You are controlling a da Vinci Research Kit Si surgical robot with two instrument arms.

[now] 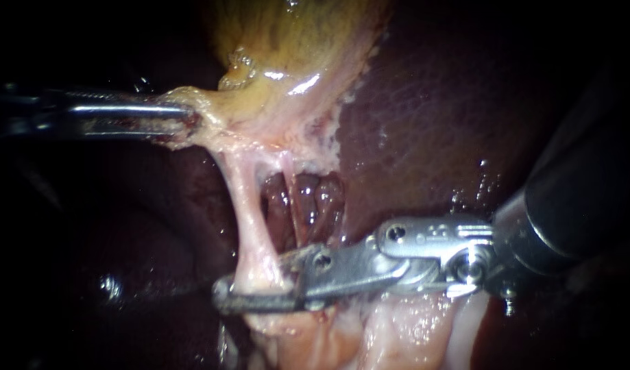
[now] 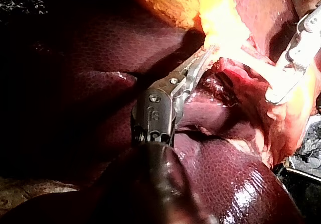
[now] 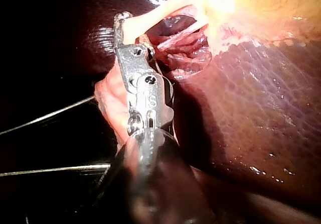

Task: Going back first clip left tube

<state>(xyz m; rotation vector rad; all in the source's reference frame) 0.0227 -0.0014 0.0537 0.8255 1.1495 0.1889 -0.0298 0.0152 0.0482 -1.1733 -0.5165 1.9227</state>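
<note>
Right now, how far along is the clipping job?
Done: the left instrument holds the gallbladder, stretching the left tube. In hand: the right instrument is at that tube, jaws open around it. Left: I see no clip on it, and the instrument has yet to back away.

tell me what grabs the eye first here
The yellow gallbladder up top, its pale edge tugged sideways by the left instrument, jaws shut on it. Below, a pale tube stretches taut down to the right instrument's tip, with dark liver behind.
</note>
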